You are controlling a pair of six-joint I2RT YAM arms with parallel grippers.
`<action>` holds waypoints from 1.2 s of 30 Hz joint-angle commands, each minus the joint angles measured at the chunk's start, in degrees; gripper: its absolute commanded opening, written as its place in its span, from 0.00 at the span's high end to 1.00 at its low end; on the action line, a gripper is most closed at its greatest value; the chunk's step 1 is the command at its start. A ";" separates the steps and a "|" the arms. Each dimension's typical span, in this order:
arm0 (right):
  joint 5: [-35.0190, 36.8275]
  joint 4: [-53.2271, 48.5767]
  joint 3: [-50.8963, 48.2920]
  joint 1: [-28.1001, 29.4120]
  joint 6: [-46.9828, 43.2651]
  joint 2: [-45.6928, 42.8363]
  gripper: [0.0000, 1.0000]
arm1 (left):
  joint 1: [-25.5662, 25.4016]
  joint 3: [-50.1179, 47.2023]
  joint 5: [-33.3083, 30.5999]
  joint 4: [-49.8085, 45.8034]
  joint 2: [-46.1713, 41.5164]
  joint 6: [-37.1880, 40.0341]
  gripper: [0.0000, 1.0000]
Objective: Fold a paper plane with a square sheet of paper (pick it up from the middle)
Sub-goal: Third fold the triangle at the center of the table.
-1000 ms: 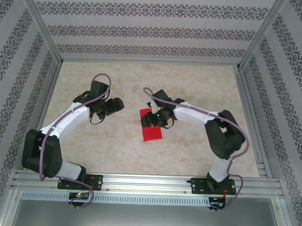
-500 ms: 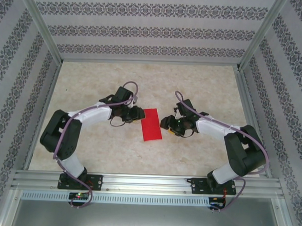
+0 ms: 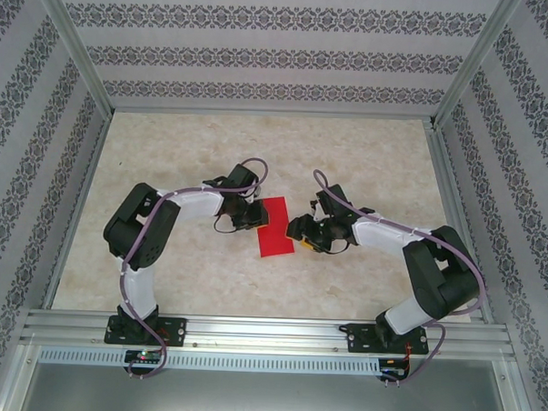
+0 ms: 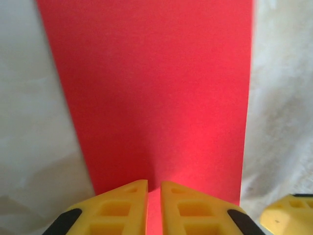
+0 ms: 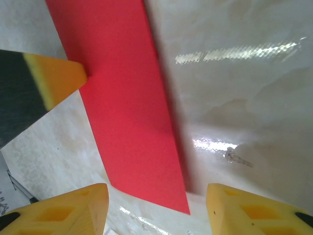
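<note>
The square sheet of paper [image 3: 275, 228] lies on the table as a bright red rectangle, folded narrower than a square. My left gripper [image 3: 257, 216] sits at its left long edge. In the left wrist view the yellow fingers [image 4: 128, 200] stand almost together over the near edge of the paper [image 4: 156, 88], with a strip of red rising in the slit between them. My right gripper [image 3: 296, 232] is open just right of the sheet, its fingertips [image 5: 93, 200] spread wide and low around the near corner of the paper [image 5: 127, 107], not touching it.
The pale marbled table [image 3: 367, 155] is ringed by an aluminium frame [image 3: 250, 332] and patterned walls. In the right wrist view one finger of the left gripper [image 5: 54, 78] touches the far edge of the sheet. Open table surrounds the paper.
My left arm swung right to the sheet's left edge and its jaws closed there. My right gripper came off the paper, moved to its right side and stayed open.
</note>
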 commanded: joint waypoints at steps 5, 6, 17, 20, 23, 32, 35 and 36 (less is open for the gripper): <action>-2.00 0.84 0.19 1.35 -0.40 1.75 0.45 | -0.45 1.90 -3.52 -3.48 2.17 0.51 0.85; -2.00 0.84 0.19 1.56 -0.64 1.87 0.45 | -0.46 1.87 -3.66 -3.81 2.47 0.48 0.85; -2.71 -0.55 1.06 3.50 -1.73 3.77 0.46 | -0.40 1.76 -4.03 -4.92 3.31 0.00 0.85; -2.76 -0.12 1.07 3.71 -1.64 4.15 0.46 | -0.40 1.67 -4.11 -4.92 3.30 -0.09 0.86; -3.27 0.66 1.03 3.93 -1.21 4.13 0.46 | -0.45 1.61 -3.88 -4.92 3.30 -0.22 0.86; -3.89 7.73 -1.20 3.42 3.45 1.97 0.54 | -0.41 1.69 -3.86 -5.01 3.38 -0.26 0.86; -3.41 8.74 -2.21 2.61 4.46 0.44 0.59 | -0.43 1.73 -3.87 -5.22 3.38 -0.11 0.86; -3.25 8.89 -2.58 2.28 4.75 -0.20 0.60 | -0.40 1.69 -3.88 -5.27 3.38 -0.09 0.86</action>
